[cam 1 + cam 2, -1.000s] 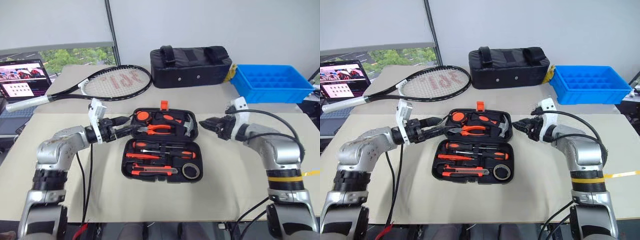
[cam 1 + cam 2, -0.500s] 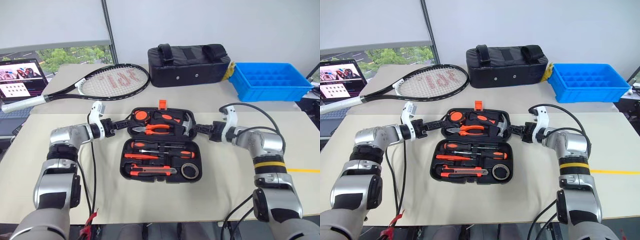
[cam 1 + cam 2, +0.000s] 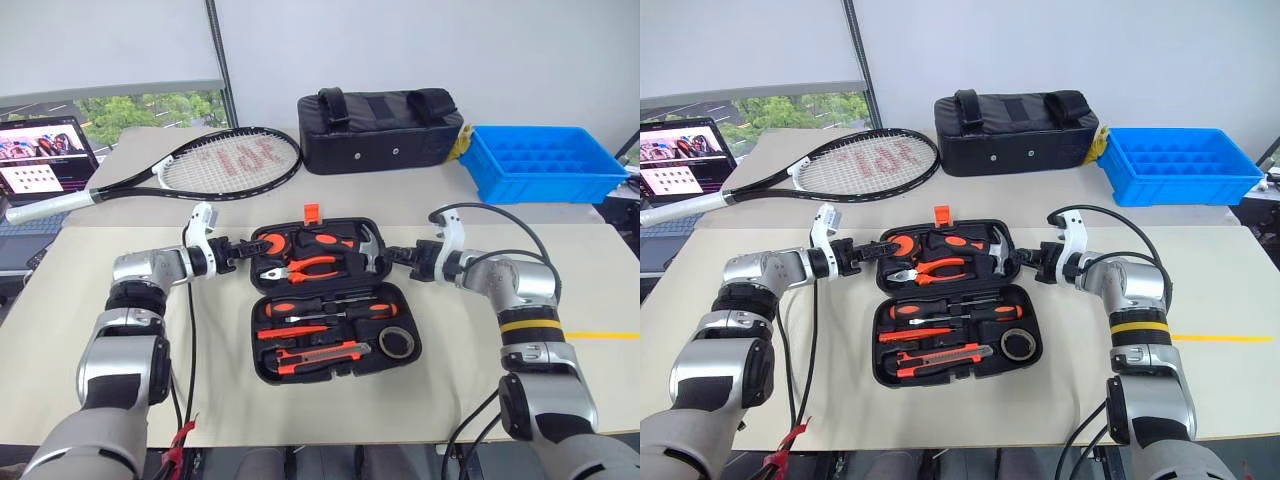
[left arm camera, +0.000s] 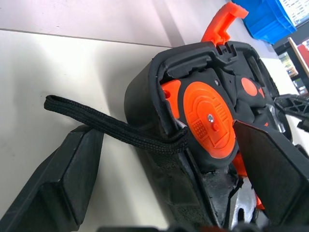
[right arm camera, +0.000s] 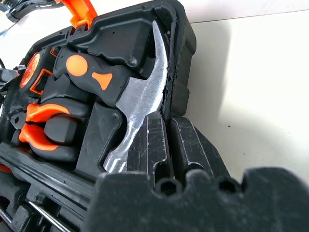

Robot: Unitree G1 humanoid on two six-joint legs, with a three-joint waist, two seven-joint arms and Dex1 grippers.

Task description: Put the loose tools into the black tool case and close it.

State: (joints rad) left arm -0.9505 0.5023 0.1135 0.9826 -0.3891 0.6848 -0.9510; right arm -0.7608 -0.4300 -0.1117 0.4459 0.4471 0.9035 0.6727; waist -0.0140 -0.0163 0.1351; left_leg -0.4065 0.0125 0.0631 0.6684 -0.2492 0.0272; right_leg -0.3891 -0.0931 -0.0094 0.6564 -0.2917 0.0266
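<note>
Behind the open black tool case [image 3: 330,300] lies a tennis racket [image 3: 200,165]; left pincer [image 3: 243,250] spread, right pincer [image 3: 392,257] closed.

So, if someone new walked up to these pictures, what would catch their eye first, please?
Most likely the open black tool case in the middle of the table, its orange-handled tools seated in their recesses. The left gripper, jaws open, and the right gripper, fingers shut, stand at either side of the case's far half. Behind lie a tennis racket, a black bag and a blue bin.
</note>
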